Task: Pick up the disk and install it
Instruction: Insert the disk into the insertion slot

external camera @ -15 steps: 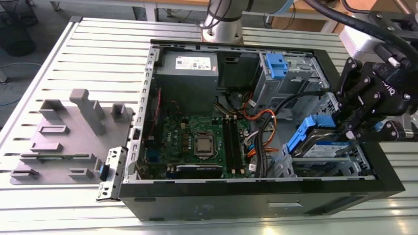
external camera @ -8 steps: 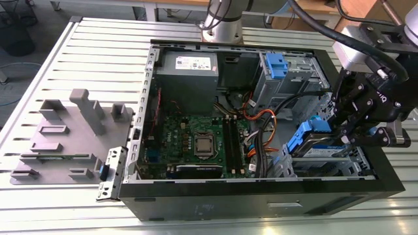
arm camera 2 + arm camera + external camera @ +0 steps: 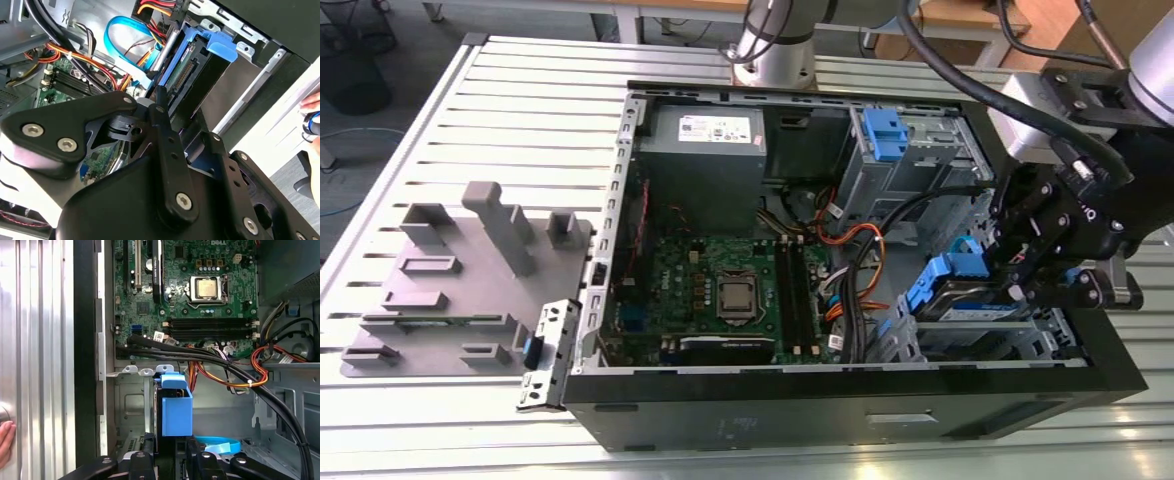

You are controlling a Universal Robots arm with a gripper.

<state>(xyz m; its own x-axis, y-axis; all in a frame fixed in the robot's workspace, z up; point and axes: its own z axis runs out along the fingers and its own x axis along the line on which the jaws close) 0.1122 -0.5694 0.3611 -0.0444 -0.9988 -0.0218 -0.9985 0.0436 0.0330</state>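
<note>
While my pincer (image 3: 170, 442) holds the disk (image 3: 177, 414) tight by its near end, the disk points its long side straight away from me, down into the metal slot (image 3: 131, 407) in the corner of the computer case (image 3: 854, 420).

Exterior view: high, oblique, set back, looking down on the open black metal computer case (image 3: 854, 420), with the grey robot arm (image 3: 1067, 200) at 3 o'clock. First wrist view: close, straight down inside. Second wrist view: closer, slanted. All share the green rectangular circuit board (image 3: 720, 290) (image 3: 200, 290) (image 3: 65, 75) and the blue-railed silver disk (image 3: 974, 308) (image 3: 176, 410) (image 3: 197, 70).
</note>
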